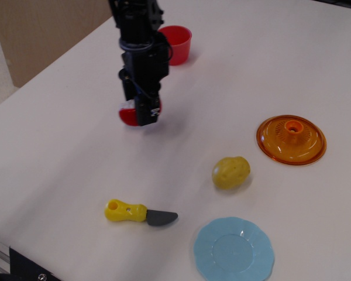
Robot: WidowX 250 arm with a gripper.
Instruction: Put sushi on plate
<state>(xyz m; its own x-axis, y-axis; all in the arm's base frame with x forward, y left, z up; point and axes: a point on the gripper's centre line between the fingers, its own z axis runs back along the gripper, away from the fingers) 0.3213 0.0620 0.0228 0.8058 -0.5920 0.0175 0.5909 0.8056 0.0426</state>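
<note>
My black gripper (141, 112) hangs over the left middle of the table, shut on the sushi (128, 116), a small glossy red piece with a bit of white on top. The fingers hide most of it and it appears lifted slightly above the table. The plate (234, 249), flat light blue with a scalloped rim, lies near the front edge, well to the right and in front of the gripper.
A yellow lumpy potato toy (230, 172) sits between the gripper and the plate. A yellow-handled toy knife (139, 213) lies front left. An orange domed lid (291, 139) is at the right. A red cup (176, 43) stands behind the arm.
</note>
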